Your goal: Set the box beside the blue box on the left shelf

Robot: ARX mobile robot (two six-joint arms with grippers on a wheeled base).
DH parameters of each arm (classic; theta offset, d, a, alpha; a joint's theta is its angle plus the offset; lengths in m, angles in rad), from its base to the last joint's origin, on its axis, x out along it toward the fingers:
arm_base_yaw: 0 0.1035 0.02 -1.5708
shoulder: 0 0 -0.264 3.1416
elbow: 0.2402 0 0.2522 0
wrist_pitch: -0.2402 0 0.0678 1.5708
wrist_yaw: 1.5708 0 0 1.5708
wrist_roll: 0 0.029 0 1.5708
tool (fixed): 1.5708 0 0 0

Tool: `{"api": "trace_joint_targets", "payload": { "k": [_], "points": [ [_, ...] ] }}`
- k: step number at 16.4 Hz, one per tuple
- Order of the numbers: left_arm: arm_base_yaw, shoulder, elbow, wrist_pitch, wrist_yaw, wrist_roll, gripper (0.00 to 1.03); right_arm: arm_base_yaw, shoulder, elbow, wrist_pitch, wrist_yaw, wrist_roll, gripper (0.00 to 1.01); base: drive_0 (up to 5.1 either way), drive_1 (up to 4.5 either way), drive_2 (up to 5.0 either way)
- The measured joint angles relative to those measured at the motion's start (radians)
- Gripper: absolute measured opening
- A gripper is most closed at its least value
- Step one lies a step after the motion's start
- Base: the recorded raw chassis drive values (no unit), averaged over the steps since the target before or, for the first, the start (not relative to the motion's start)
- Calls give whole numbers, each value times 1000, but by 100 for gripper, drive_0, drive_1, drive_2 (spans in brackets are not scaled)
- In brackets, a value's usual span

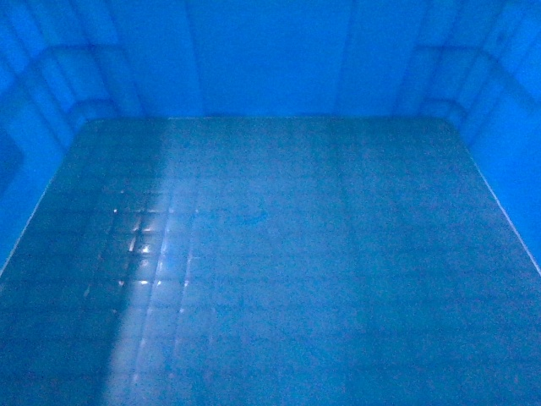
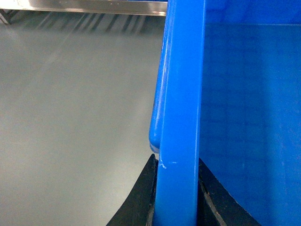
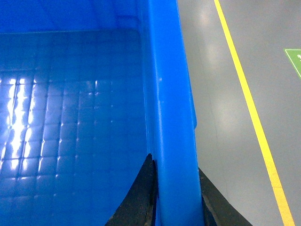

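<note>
left gripper is clamped on the left rim of the box, one black finger either side of the wall. grey floor lies below, a metal rail at the top edge. head view shows only the box's empty grid interior; it hangs carried between both arms, no shelf identifiable. right gripper pinches the right rim likewise, a yellow floor line beyond. judgement: rigid, smooth plastic, light while empty but bulky; the thick rims are the sound hold, squeeze kept even.
</note>
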Motion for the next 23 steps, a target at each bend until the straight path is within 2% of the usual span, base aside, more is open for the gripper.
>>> {"api": "trace_joint_targets", "payload": {
  "k": [23],
  "points": [
    [0, 0, 0, 1, -1, 0, 14, 0, 1, 0, 2, -1, 0, 11, -2, 407, -411]
  ]
}}
